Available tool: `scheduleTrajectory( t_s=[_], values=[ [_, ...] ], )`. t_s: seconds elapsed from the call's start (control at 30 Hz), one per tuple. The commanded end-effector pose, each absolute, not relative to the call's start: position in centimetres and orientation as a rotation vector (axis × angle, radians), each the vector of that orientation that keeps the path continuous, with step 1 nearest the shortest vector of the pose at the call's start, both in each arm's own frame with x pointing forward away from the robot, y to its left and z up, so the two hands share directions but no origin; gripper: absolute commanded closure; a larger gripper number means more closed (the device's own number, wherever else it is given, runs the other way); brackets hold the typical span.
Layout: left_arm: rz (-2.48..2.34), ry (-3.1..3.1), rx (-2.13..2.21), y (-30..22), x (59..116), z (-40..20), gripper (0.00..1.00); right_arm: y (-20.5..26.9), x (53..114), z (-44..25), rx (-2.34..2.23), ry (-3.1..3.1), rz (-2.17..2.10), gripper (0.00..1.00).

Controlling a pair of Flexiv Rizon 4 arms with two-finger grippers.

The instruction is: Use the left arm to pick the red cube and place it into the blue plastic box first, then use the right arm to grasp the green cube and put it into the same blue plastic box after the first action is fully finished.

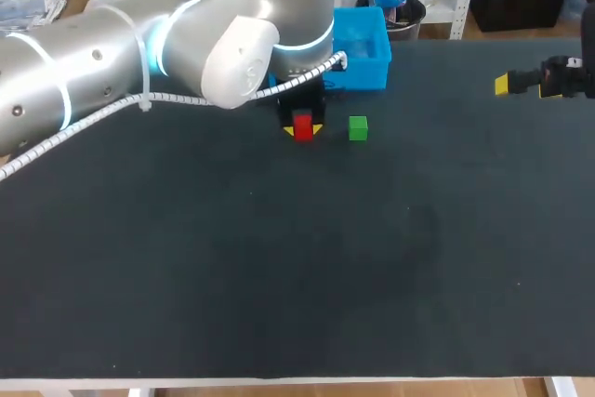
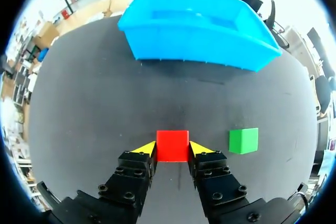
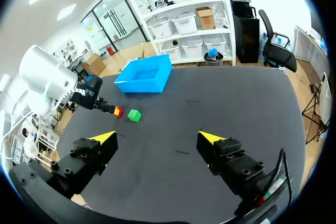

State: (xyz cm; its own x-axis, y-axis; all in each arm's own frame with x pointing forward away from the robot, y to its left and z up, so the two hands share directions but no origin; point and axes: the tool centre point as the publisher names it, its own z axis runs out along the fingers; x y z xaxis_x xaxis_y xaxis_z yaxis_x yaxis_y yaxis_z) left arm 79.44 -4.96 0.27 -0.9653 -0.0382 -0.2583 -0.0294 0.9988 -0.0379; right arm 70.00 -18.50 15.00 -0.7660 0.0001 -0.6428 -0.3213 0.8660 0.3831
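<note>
You're in the first step: your left gripper [image 2: 172, 149] pinches the small red cube [image 2: 172, 141] on the dark surface [image 1: 279, 258], near the small green cube [image 2: 243, 140]. Neither cube is in the blue plastic box [image 2: 199, 45]. Your right gripper [image 3: 157, 139] hangs spread, well apart; both placements remain.

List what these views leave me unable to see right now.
- Head view: the left arm covers part of the blue box and most of its own fingers.
- Left wrist view: the box's near wall hides most of its floor.
- Right wrist view: the red cube and green cube are too small for detail.
</note>
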Motion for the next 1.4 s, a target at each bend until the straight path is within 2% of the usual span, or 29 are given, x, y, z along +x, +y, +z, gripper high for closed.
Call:
scheduleTrajectory(
  t_s=[0.03,0.53,1.4],
  values=[
    [-0.064,2.868,-0.048,-4.5,78.9,1.8,1.0,-18.5,70.0,15.0,-0.231,2.374,0.636,0.0],
    [-0.147,2.764,0.007,-3.2,79.1,8.5,1.0,-18.5,70.0,15.0,-0.231,2.374,0.636,0.0],
    [-0.352,2.588,0.319,-1.5,79.5,10.3,1.0,-18.5,70.0,15.0,-0.231,2.374,0.636,0.0]
  ],
)
